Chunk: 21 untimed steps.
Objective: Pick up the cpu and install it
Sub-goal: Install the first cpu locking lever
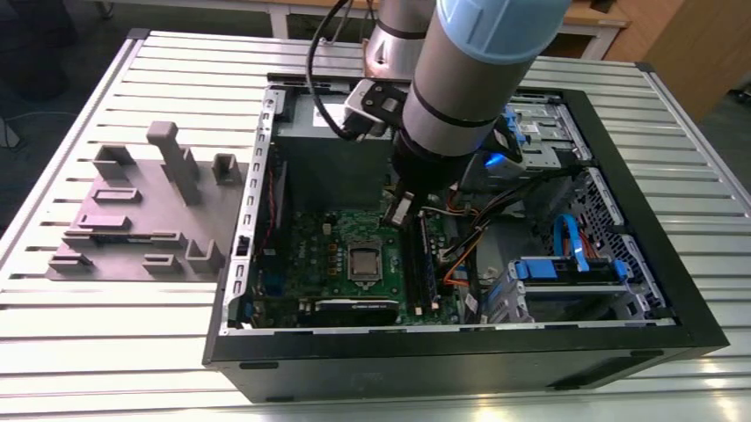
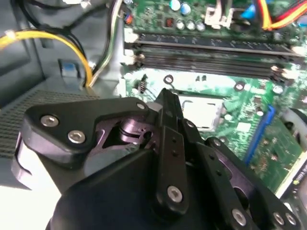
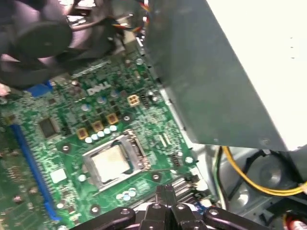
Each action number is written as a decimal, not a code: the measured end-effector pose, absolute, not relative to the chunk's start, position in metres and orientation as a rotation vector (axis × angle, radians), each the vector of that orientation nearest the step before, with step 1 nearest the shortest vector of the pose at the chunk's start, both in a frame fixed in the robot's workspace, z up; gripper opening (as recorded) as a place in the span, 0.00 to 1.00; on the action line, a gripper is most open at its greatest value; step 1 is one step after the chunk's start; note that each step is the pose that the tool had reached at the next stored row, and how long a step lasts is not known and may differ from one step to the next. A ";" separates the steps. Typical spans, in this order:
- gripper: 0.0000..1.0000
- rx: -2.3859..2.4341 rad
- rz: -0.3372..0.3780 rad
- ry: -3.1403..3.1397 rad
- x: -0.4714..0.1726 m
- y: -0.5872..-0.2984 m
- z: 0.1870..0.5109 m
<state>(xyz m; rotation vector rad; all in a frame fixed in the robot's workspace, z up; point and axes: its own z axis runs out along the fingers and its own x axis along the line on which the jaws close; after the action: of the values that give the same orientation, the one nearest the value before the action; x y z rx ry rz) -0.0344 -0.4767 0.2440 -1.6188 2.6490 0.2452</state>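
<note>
The cpu (image 3: 111, 163) is a small silvery square lying flat in its socket on the green motherboard (image 3: 62, 143), with the metal socket frame (image 3: 136, 148) around it. In the exterior view the cpu (image 1: 366, 262) sits mid-board inside the open black computer case (image 1: 470, 352). My gripper (image 1: 400, 214) hangs above the board, a little behind and to the exterior view's right of the socket. In the second wrist view the black fingers (image 2: 169, 120) meet at the tip with nothing between them, and the cpu (image 2: 204, 111) lies just past the tip of the gripper (image 2: 168, 95).
A big grey box with a white label (image 1: 329, 145) stands close beside the arm. Memory sticks (image 1: 417, 264) run along the socket's side. Yellow cables (image 3: 249, 177), a dark fan (image 3: 38, 38) and blue drive brackets (image 1: 564, 268) crowd the case. A grey fixture block (image 1: 141, 211) sits on the slatted table.
</note>
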 end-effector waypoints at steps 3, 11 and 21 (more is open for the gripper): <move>0.10 -1.619 0.245 2.649 -0.032 -0.469 0.243; 0.10 -1.618 0.248 2.648 -0.031 -0.456 0.239; 0.10 -1.671 0.251 2.618 -0.040 -0.451 0.236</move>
<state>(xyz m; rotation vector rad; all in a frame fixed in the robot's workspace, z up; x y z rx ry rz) -0.0396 -0.4507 0.2359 -1.6710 2.6179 0.2506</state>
